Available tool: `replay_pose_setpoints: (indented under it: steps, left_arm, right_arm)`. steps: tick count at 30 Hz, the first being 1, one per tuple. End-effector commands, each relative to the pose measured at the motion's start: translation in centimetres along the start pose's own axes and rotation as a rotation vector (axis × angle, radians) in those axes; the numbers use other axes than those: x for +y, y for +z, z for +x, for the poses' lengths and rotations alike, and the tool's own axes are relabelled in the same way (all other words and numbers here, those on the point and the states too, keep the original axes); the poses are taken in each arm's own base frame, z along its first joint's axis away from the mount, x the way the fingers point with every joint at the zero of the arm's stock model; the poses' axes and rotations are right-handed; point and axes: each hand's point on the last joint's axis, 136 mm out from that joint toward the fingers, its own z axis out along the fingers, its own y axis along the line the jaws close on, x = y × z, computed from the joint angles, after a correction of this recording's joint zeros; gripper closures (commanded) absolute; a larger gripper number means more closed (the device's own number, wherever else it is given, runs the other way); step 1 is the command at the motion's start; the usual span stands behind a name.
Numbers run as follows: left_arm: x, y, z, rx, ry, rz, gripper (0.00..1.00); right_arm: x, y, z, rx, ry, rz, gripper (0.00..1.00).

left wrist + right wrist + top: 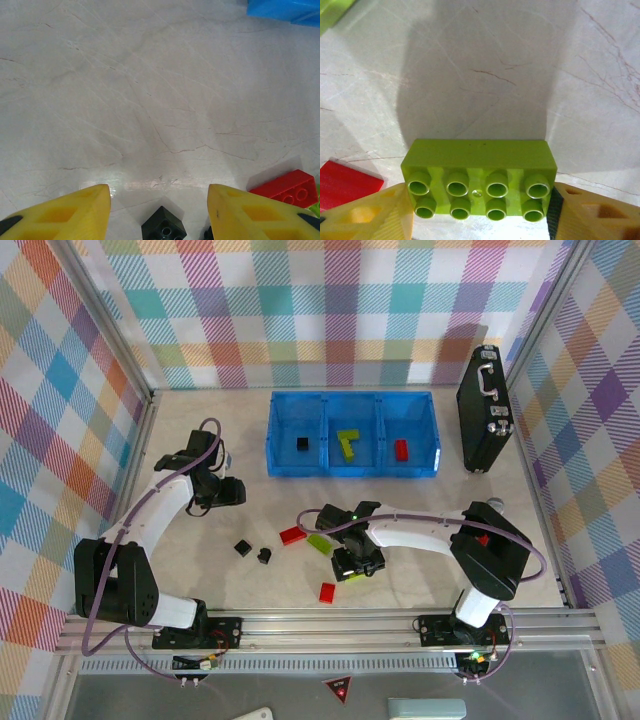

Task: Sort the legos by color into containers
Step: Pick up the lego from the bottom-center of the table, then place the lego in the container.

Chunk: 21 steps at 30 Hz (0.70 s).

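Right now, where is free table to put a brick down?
Bare: far-left corner beside the blue tray; strip between tray and right arm. Crowded: loose bricks between left gripper and right gripper, which holds a lime brick.

Three red bricks [292, 535], three black bricks [243, 548]

Bright blue rectangular plastic tray [352, 471], three oblong compartments, stands at the far side of the bench [270, 505]. Left compartment: one black studded brick [302, 444]. Middle: lime green bricks [348, 443] (count unclear). Right: one red brick [401, 449].

Loose on the bench: two small black bricks [242, 547], near each other; a loose red brick [292, 535] beside a loose lime brick [319, 543]; a second red brick [327, 591] nearest the front. A lime green two-by-four brick [479, 165] lies studs up between the fingers of the right gripper [480, 200].
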Motion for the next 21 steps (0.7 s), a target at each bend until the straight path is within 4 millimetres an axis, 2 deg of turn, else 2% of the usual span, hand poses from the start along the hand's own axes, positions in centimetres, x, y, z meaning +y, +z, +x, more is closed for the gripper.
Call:
replay_pose_setpoints:
  steps: [1,8,13,17,21]
  left_arm:
    - [0.2,-0.1,0.0,-0.011,0.003,0.016,0.46]
    - [0.2,-0.3,-0.1,-0.018,-0.002,0.020,0.46]
    - [0.3,-0.5,-0.2,-0.029,-0.005,0.021,0.46]
    - [0.3,-0.7,-0.3,-0.039,-0.004,0.024,0.46]
    - [0.2,-0.8,-0.4,-0.044,-0.004,0.030,0.46]
  right_arm:
    - [0.1,-1.0,0.0,-0.008,-0.004,0.011,0.36]
    - [0.2,-3.1,-1.3,-0.047,-0.017,-0.003,0.36]
    - [0.0,-4.9,-3.0,-0.083,-0.023,-0.021,0.36]
    - [-0.6,-6.9,-5.5,-0.138,-0.017,-0.035,0.36]
    - [-1.3,-9.5,-9.1,-0.214,0.000,-0.068,0.37]
